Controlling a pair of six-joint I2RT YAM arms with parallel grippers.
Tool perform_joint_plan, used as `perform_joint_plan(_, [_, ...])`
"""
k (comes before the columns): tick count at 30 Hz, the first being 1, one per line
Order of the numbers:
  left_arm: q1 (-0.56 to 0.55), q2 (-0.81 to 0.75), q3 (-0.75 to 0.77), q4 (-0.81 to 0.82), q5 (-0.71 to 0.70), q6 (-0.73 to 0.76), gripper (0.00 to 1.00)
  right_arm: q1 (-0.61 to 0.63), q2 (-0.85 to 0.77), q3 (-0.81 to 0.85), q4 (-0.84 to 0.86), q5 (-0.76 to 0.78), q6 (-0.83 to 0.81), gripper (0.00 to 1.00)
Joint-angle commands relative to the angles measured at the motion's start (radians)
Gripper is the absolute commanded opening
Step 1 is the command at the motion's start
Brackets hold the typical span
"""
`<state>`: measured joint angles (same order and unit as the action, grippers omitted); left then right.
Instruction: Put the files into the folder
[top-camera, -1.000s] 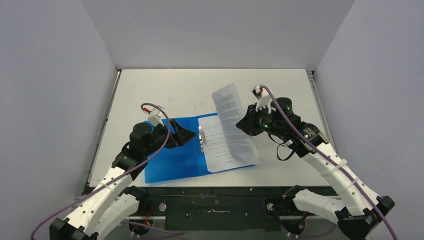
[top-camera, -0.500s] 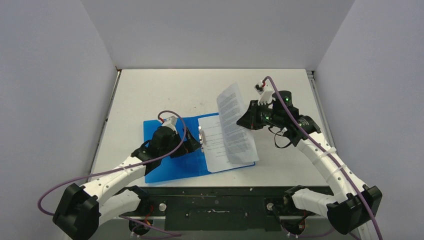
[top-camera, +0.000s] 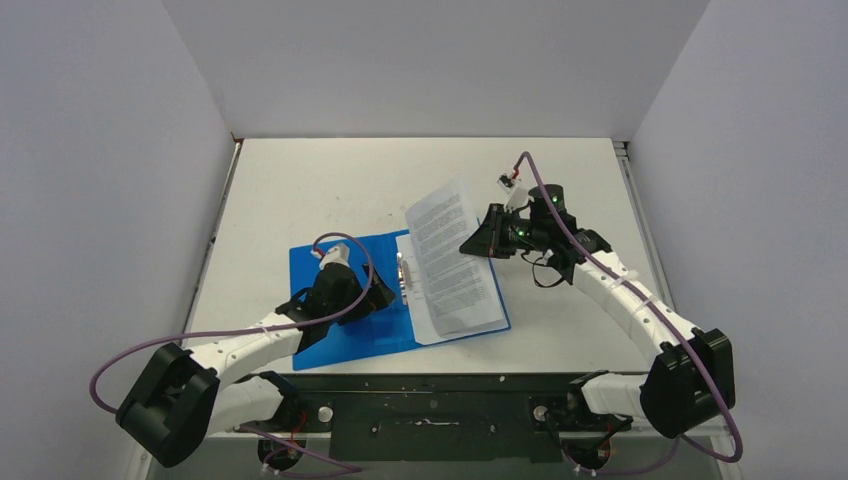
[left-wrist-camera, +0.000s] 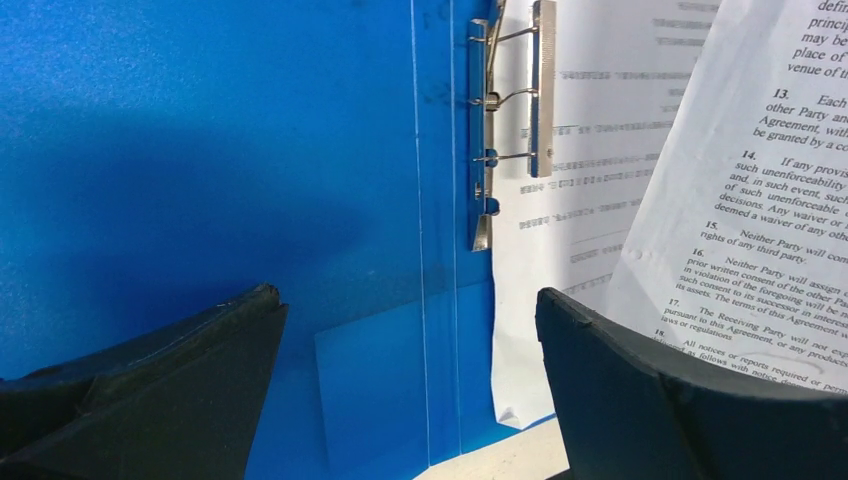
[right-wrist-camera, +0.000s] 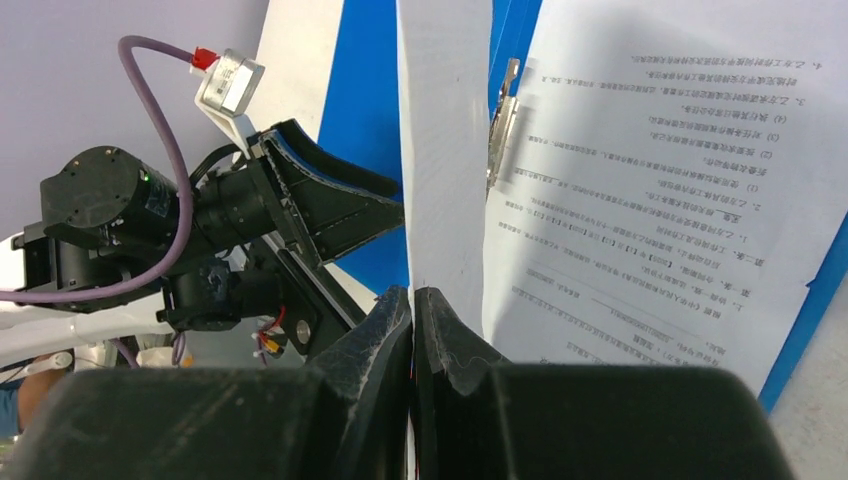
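The folder (top-camera: 375, 332) lies open at the middle of the worktop's (top-camera: 320, 190) near edge. A flat sheet (top-camera: 424, 305) rests on its right half, beside the clip (left-wrist-camera: 543, 90). The right gripper (top-camera: 478, 243), jaws pinched together on the right edge of the lifted sheet (top-camera: 447, 245), holds it tilted above the flat sheet, hiding much of that one. The left gripper (top-camera: 377, 292), jaws spread wide, is low over the left flap just beside the clip. Its arm covers part of that flap.
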<state>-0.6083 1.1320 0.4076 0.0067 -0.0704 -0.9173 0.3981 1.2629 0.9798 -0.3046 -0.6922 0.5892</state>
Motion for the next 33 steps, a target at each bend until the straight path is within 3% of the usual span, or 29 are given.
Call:
perform_joint_plan(1, [-0.004,0.013,-0.017,0.074,-0.027,-0.014,0.97,-0.026,0.029,-0.027,0.108,-0.039,0.017,0.05])
perform_joint_plan(14, [-0.004,0.054,-0.007,0.089,-0.017,0.010,0.97,-0.108,0.127,-0.111,0.136,-0.070,-0.070,0.05])
perform_joint_plan(33, [-0.004,0.068,-0.008,0.120,0.011,0.020,0.97,-0.108,0.290,-0.023,0.096,0.017,-0.177,0.05])
